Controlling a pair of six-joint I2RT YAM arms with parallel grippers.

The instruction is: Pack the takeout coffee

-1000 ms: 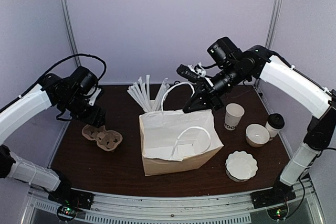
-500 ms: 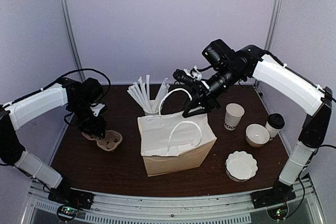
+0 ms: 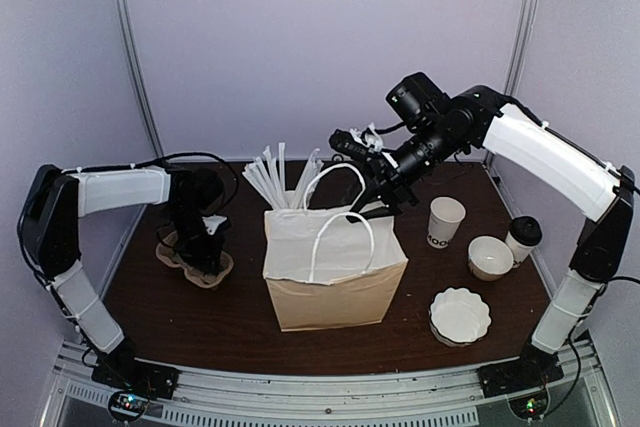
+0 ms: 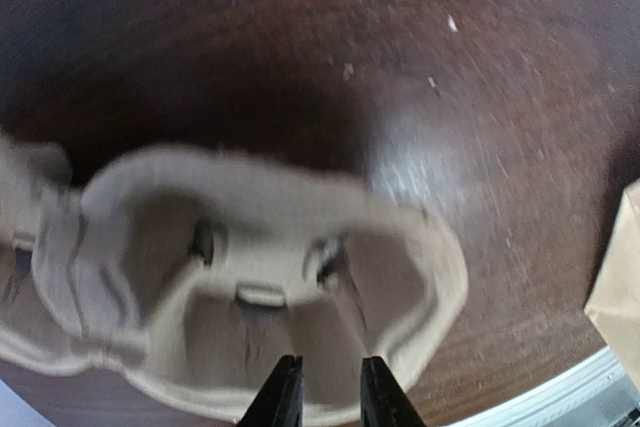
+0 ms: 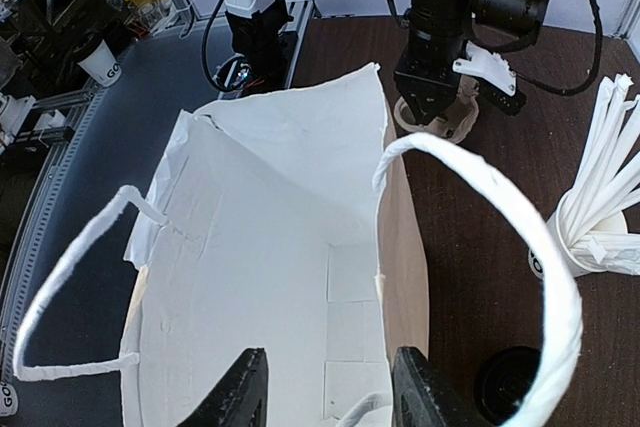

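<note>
Bag standing open mid-table, takeout coffee sitting at the right edge
The paper bag is standing upright at centre, white lining showing and handles up; the lidded takeout coffee is sitting far right, just beside a white bowl, well apart from the bag. Behind the bag a cup is holding white straws. The left gripper is pointing down over the pulp cup carrier, jaws narrow, grip unclear; the right gripper is hovering over the bag's mouth, jaws apart
</note>
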